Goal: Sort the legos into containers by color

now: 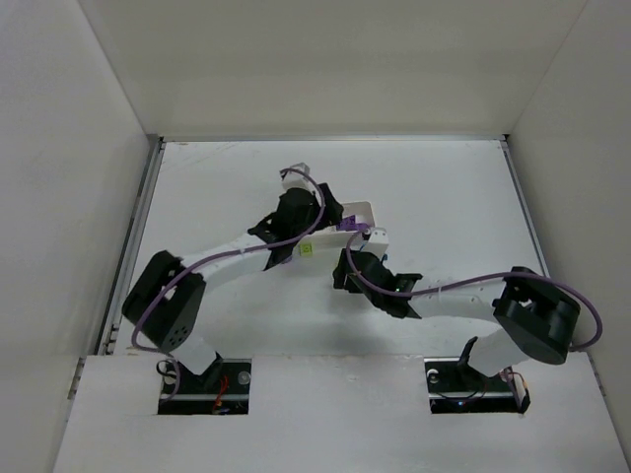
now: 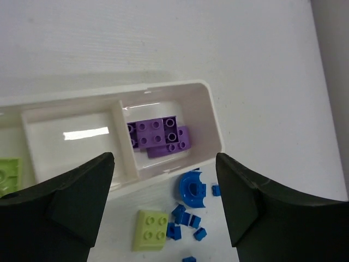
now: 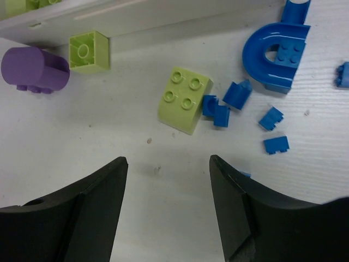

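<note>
Two white-shelled arms with black joints and purple wiring.
The left arm (image 1: 237, 249) and right arm (image 1: 458, 294) have glossy white links, chunky black joint housings (image 1: 163, 301) and looping purple cables (image 1: 597, 317); beside the left is a lime-green brick; the matte black wedge-shaped fingers (image 2: 71, 207) are smooth.

White tray (image 2: 217, 134), purple bricks (image 2: 158, 134) mid-frame, lime-green brick (image 2: 150, 229) bottom centre, blue curved piece (image 2: 192, 189), blue bits (image 2: 185, 221), white table (image 2: 163, 43).

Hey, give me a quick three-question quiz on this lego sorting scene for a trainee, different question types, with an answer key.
1. True or false: the middle compartment of the white tray is empty.
2. The compartment nearest the blue arch holds bricks that are: A lime, B purple, C blue.
3. Fill in: the left hand and right hand are both ___.
Key: 1 true; 2 B; 3 open.
</note>
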Tool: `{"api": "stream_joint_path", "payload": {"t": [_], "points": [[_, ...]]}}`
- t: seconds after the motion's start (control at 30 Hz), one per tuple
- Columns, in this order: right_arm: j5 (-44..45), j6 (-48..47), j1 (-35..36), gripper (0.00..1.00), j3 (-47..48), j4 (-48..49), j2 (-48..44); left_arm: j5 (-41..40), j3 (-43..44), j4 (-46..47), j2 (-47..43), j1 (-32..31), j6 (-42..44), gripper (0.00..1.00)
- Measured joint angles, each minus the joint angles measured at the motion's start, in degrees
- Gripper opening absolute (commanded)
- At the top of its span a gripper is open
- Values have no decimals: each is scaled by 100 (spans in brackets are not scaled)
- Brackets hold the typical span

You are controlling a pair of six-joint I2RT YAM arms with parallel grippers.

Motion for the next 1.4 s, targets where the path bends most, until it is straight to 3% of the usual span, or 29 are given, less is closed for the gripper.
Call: {"api": "stream_joint_path", "payload": {"t": [0.2,0.4,0.63,0.9,1.0,1.07,1.1,1.13,1.23,1.4], "points": [[-42,245,-155,61,490,24,656,-308,-1327,289,-1797,503,-162,64],[57,632,-232,59,726,-304,949,-608,-2588,184,-3062,575,-160,63],[190,909,-232,52,1314,-859,1401,-881,-3508,-136,-3836,778,-122,62],[404,1233,-227,30,1792,-1414,1799,-1078,-3788,-164,-4059,879,2,61],[540,1388,-170,33,1886,-1572,1867,-1132,-3812,-79,-3915,863,20,60],[656,1504,-94,48,1891,-1657,1864,-1143,-3825,-74,-3794,841,22,60],[702,1552,-57,62,1904,-1674,1864,-1143,-3836,-76,-3759,837,20,60],[743,1596,-33,67,1923,-1698,1864,-1143,-3853,-76,-3751,826,20,60],[796,1593,2,68,1993,-1790,1862,-1150,-3864,-79,-3790,807,17,60],[850,1600,-129,57,2142,-1947,1971,-1156,-3869,-66,-3928,791,15,60]]}}
